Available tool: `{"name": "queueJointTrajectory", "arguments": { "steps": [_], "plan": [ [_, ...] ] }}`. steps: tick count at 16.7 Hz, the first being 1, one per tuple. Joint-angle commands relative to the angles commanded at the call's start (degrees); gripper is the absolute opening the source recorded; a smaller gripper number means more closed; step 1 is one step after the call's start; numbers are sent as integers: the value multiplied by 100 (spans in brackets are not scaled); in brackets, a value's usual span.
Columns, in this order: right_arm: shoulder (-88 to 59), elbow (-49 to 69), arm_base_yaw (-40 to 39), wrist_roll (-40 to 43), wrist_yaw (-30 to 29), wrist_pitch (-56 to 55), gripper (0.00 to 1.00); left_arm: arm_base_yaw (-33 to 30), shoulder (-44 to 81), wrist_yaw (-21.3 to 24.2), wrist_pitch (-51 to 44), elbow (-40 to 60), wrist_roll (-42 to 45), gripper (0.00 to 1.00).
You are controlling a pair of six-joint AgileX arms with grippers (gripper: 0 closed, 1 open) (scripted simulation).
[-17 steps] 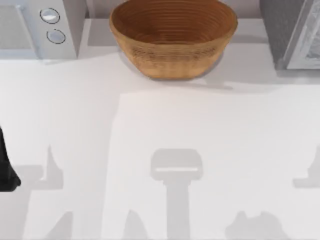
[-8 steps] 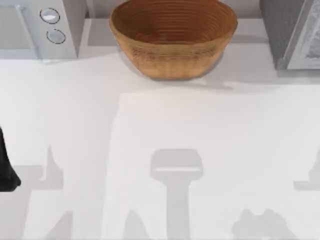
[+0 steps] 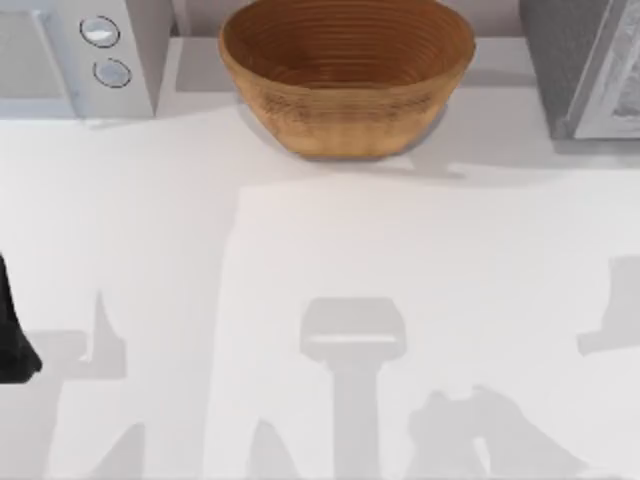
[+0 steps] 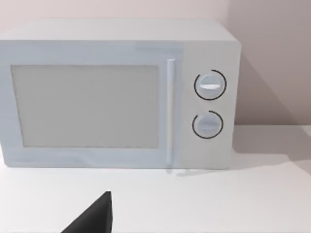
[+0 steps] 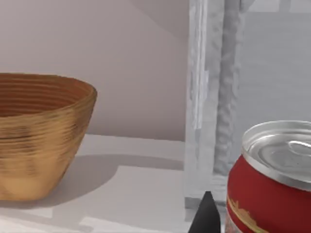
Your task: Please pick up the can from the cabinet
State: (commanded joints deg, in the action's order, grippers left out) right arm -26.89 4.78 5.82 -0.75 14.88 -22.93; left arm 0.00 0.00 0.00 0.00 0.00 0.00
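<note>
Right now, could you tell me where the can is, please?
The right wrist view shows the can standing upright close to the camera, in front of the grey cabinet, with the basket off to the side.

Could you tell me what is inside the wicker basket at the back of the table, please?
From above, the wicker basket holds nothing: only its ribbed inner wall and floor show. The red can stands apart, by the grey cabinet.

Red can [image 5: 272,194], ribbed brown bowl [image 3: 346,75]

Table [image 3: 300,260] centre open; bowl [image 3: 346,75], microwave [image 3: 75,55], cabinet [image 3: 585,65] line back edge.
</note>
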Motion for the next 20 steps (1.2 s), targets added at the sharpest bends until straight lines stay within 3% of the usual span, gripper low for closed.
{"name": "queueJointTrajectory", "arguments": {
  "steps": [13, 20],
  "plan": [
    [-7906, 1767, 1451, -229, 3869, -6475, 0, 0, 0, 0, 0, 0, 0, 100],
    [-10302, 2210, 1892, -326, 5148, -8410, 0, 0, 0, 0, 0, 0, 0, 100]
  ]
}}
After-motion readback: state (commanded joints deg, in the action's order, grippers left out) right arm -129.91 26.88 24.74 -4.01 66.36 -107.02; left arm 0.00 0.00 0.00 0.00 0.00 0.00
